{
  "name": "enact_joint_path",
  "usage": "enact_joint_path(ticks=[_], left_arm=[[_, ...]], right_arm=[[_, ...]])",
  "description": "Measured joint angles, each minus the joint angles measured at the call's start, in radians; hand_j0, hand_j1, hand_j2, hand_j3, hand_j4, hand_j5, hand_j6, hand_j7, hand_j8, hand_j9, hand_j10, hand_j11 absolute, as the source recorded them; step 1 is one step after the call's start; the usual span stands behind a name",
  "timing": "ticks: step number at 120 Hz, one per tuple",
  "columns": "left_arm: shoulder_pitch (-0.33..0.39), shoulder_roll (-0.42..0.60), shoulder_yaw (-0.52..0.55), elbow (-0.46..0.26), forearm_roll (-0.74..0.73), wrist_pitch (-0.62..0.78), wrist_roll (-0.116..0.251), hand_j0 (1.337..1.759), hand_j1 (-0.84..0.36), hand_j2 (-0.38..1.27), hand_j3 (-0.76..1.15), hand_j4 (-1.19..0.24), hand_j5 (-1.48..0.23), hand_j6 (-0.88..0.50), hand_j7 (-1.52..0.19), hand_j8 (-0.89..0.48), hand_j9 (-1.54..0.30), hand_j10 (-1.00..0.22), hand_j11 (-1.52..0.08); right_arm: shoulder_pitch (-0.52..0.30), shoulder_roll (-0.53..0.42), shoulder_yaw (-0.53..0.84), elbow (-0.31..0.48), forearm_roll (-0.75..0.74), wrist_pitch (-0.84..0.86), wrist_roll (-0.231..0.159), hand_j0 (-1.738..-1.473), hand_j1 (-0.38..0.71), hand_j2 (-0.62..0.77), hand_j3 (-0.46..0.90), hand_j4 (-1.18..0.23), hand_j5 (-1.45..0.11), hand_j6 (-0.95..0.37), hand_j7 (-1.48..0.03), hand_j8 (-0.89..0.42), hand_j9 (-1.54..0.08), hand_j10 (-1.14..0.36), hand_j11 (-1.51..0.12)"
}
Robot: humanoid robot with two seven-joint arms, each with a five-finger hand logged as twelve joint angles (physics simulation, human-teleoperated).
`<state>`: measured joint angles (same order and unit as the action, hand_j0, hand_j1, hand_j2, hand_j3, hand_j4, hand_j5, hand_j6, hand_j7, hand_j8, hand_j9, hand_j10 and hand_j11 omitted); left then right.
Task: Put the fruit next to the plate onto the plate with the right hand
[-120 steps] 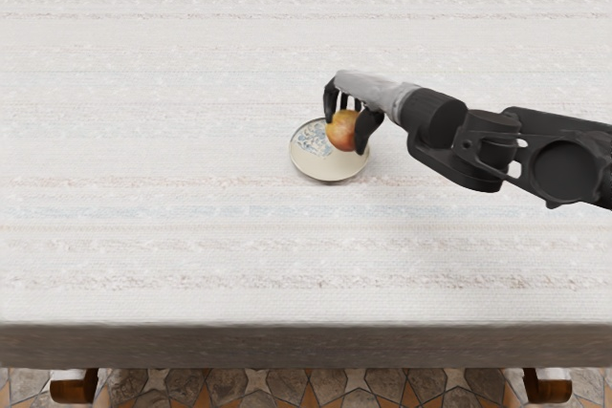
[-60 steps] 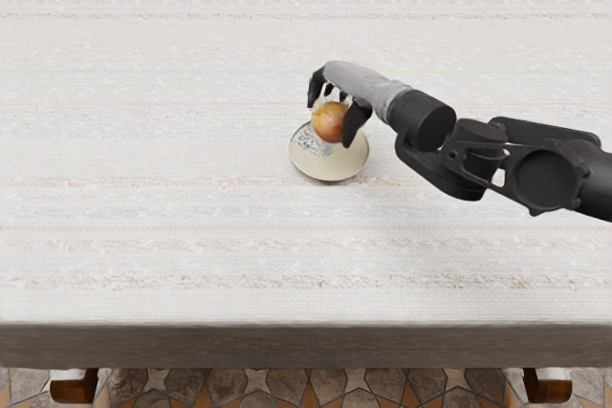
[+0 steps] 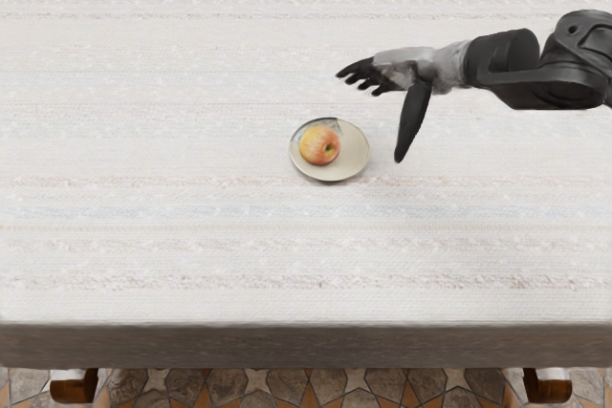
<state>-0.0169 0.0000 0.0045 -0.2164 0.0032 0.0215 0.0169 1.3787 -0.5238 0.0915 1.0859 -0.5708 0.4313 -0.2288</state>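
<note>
A round red-and-yellow apple (image 3: 320,145) lies on the small round cream-coloured plate (image 3: 356,156), which has a blue pattern on its left part. The apple sits on the left half of the plate, over this pattern, with its small stem dimple turned toward the right. Nothing touches the fruit.

The right hand (image 3: 402,72), grey at the palm and black at the fingers, is in the air, farther away and to the right of the plate. It holds nothing and is fully open: the dark fingers (image 3: 359,72) are stretched out to the left and a little apart from each other, and the long black thumb (image 3: 413,121) hangs down toward the table, with its tip just to the right of the plate's rim. The hand and the apple are clearly apart.

The dark grey right arm (image 3: 535,64) comes in from the right edge, on the far side of the scene.

The plate stands near the middle of a wide table with a white, rough-woven surface (image 3: 172,236).
</note>
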Motion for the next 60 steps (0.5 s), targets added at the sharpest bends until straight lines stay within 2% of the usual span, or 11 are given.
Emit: enact_joint_path(ticks=[10, 20, 43, 60], left_arm=[[0.000, 0.000, 0.000, 0.000, 0.000, 0.000, 0.000, 1.658, 0.35, 0.00, 0.00, 0.00, 0.00, 0.00, 0.00, 0.00, 0.00, 0.00, 0.00], [0.000, 0.000, 0.000, 0.000, 0.000, 0.000, 0.000, 1.658, 0.35, 0.00, 0.00, 0.00, 0.00, 0.00, 0.00, 0.00, 0.00, 0.00, 0.00], [-0.005, 0.000, -0.001, -0.001, 0.000, 0.000, 0.000, 1.658, 0.35, 0.00, 0.00, 0.00, 0.00, 0.00, 0.00, 0.00, 0.00, 0.00, 0.00], [-0.005, 0.000, 0.000, 0.000, 0.000, 0.001, 0.000, 1.658, 0.35, 0.00, 0.00, 0.00, 0.00, 0.00, 0.00, 0.00, 0.00, 0.00, 0.00]], right_arm=[[0.012, -0.077, 0.043, -0.001, 0.122, 0.099, -0.050, -1.658, -0.30, 0.02, 0.00, -0.06, -0.08, -0.05, -0.08, -0.04, -0.08, -0.05, -0.08], [0.001, -0.164, 0.063, 0.001, 0.240, 0.143, -0.074, -1.658, -0.31, 0.01, 0.00, -0.05, -0.06, -0.04, -0.06, -0.04, -0.06, -0.04, -0.06], [-0.062, -0.323, 0.076, 0.009, 0.399, 0.174, -0.089, -1.658, -0.32, 0.00, 0.00, -0.03, -0.04, -0.03, -0.04, -0.03, -0.04, -0.03, -0.04], [-0.092, -0.372, 0.077, 0.023, 0.442, 0.178, -0.092, -1.658, -0.32, 0.00, 0.00, -0.03, -0.04, -0.03, -0.04, -0.03, -0.04, -0.03, -0.04]])
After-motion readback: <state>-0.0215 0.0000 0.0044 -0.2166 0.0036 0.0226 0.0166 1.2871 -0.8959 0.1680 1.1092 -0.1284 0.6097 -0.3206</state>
